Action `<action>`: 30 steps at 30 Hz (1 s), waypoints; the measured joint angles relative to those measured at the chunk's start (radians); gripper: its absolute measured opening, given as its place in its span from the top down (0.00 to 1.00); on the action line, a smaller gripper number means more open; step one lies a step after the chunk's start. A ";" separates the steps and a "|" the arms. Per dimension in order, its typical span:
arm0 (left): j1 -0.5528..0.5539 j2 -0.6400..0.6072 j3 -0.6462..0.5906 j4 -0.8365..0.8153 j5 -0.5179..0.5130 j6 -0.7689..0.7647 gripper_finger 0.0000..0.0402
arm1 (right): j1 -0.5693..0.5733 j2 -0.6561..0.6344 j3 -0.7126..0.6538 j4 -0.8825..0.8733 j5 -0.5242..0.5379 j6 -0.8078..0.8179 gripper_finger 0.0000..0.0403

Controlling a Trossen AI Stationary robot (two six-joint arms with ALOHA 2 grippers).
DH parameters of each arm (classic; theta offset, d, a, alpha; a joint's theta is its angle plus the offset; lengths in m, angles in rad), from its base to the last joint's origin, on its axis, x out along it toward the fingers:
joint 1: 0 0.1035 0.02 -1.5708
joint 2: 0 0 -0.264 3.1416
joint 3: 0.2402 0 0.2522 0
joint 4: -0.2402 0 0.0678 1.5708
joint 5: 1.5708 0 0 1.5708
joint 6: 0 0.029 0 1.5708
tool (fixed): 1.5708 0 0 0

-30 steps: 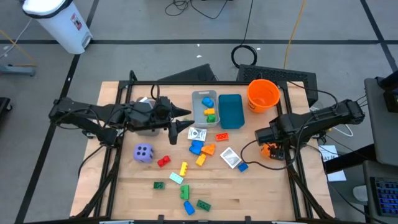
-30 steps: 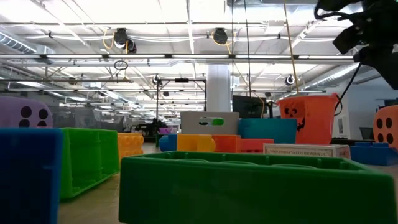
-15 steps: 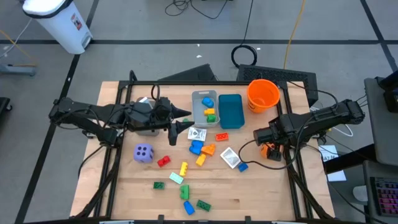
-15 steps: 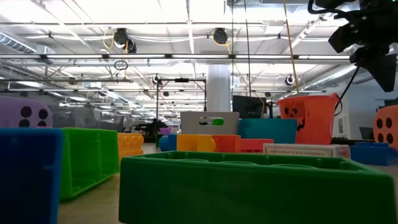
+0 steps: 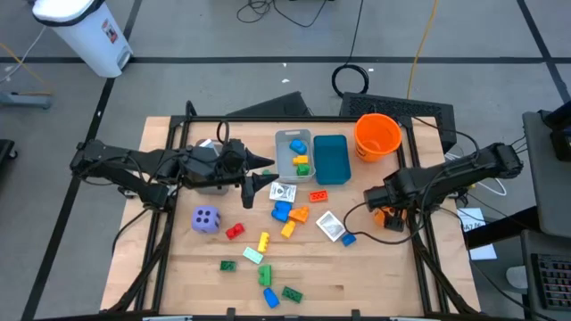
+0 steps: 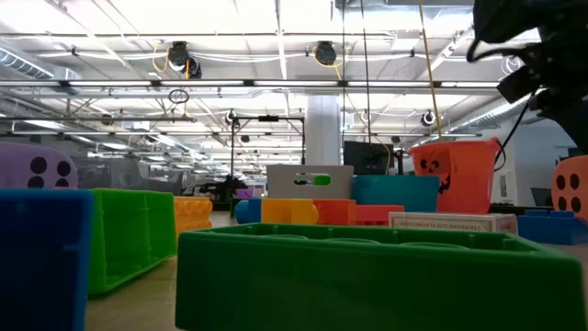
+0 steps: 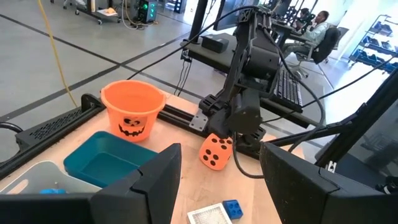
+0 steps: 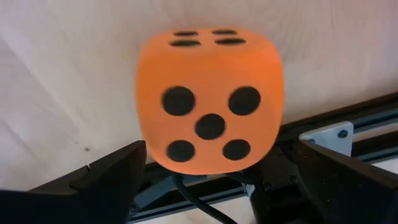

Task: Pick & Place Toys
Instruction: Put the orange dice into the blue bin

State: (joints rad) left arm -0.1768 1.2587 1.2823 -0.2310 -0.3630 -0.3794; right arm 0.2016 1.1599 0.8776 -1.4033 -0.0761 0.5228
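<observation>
An orange black-dotted die [image 8: 210, 124] sits on the table by its right edge [image 5: 385, 217], with a black cable beside it. My right gripper [image 8: 214, 177] points down over it, open, one finger on each side of the die and neither touching it. My left gripper [image 5: 265, 174] hangs open and empty above the table's middle left, near the bins. A purple die [image 5: 205, 219], several small bricks [image 5: 265, 241] and two white packets [image 5: 283, 193] [image 5: 329, 225] lie on the table.
A grey bin [image 5: 284, 143] holding a few bricks and a teal bin [image 5: 330, 160] stand at the far middle, an orange bucket [image 5: 376, 135] to their right. A black frame rail [image 8: 348, 130] and a cable run just to the right of the orange die. Bare wood lies at the near right.
My right gripper has sunk a little toward the orange die, still pointing down.
</observation>
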 joint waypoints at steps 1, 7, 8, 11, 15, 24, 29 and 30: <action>0.000 0.000 0.000 0.000 0.000 0.000 0.43 | 0.000 0.000 -0.008 0.006 0.001 0.000 0.01; 0.000 0.000 0.000 0.000 0.000 0.000 0.43 | 0.000 -0.001 -0.052 0.060 -0.019 -0.004 0.01; 0.000 0.000 0.000 0.000 0.000 0.000 0.43 | 0.000 -0.002 -0.058 0.071 -0.025 -0.006 0.01; 0.000 0.000 0.000 0.000 -0.001 -0.001 0.43 | 0.000 -0.002 -0.068 0.107 -0.033 -0.011 0.01; 0.000 0.000 0.000 0.000 -0.001 -0.001 0.43 | 0.001 -0.002 -0.072 0.133 -0.028 -0.036 0.01; 0.000 0.000 0.000 0.001 -0.002 -0.004 0.43 | 0.001 -0.001 -0.074 0.168 -0.065 -0.147 0.01; 0.000 0.000 0.000 0.000 -0.002 -0.004 0.43 | 0.001 -0.001 -0.074 0.173 -0.067 -0.145 0.01; 0.000 0.000 0.000 0.000 -0.002 -0.004 0.43 | 0.001 -0.001 -0.074 0.176 -0.070 -0.146 0.01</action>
State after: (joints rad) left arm -0.1768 1.2587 1.2823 -0.2306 -0.3653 -0.3832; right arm 0.2026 1.1591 0.8040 -1.2274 -0.1462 0.3771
